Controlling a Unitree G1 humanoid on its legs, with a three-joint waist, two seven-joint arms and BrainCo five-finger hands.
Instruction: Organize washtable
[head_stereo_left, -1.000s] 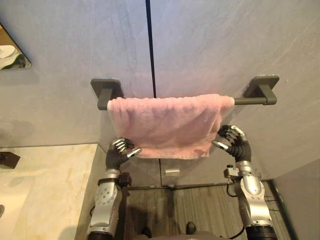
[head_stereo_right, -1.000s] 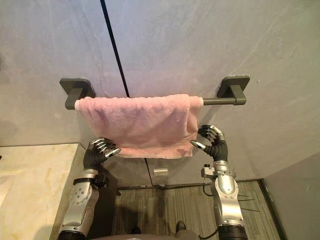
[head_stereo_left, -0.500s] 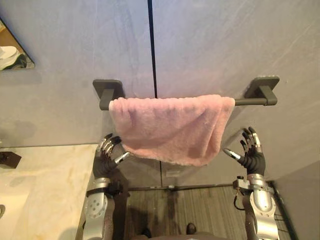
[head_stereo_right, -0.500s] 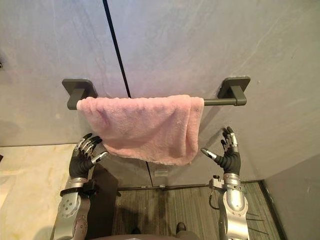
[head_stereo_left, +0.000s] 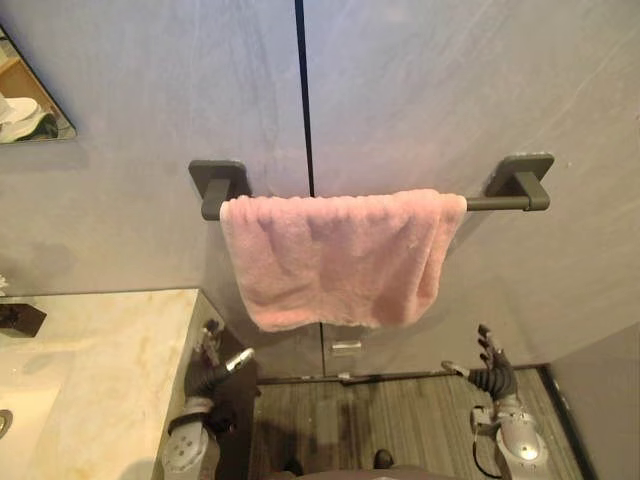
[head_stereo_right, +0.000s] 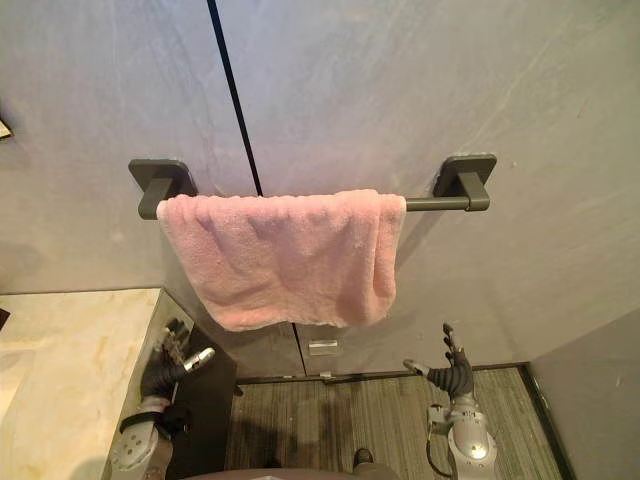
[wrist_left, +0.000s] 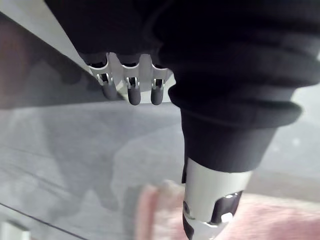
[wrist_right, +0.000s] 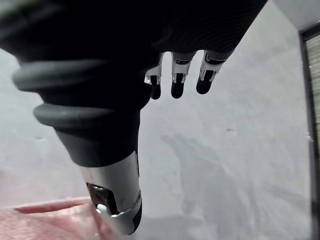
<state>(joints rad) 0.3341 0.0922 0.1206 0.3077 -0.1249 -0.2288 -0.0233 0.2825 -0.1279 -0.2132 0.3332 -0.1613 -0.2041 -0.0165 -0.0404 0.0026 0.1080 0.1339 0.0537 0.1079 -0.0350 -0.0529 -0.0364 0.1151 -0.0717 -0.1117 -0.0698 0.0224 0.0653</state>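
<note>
Two hands are in view below the towel bar (head_stereo_left: 495, 203), and neither touches anything. The left hand (head_stereo_left: 207, 368) sits below the bar's left end, beside the marble countertop (head_stereo_left: 100, 360). Its fingers are straight and spread, thumb out, and it holds nothing. The right hand (head_stereo_left: 491, 377) sits below the bar's right end, fingers likewise extended and empty.

The pink towel (head_stereo_left: 340, 260) is draped over the bar and set hard against the bar's left end, leaving a bare length of bar at the right end. The towel's right edge is doubled into a loose fold.

Hazard 1: the towel may slide off the bar. Probable cause: unequal drape. The length hanging behind the bar is hidden, so balance cannot be confirmed.

Hazard 2: snagging. A fingertip raised under the hem could drag the towel forward off the bar.

Relative position: the towel's lower hem hangs above both hands, well apart from each, and laterally between them.
</note>
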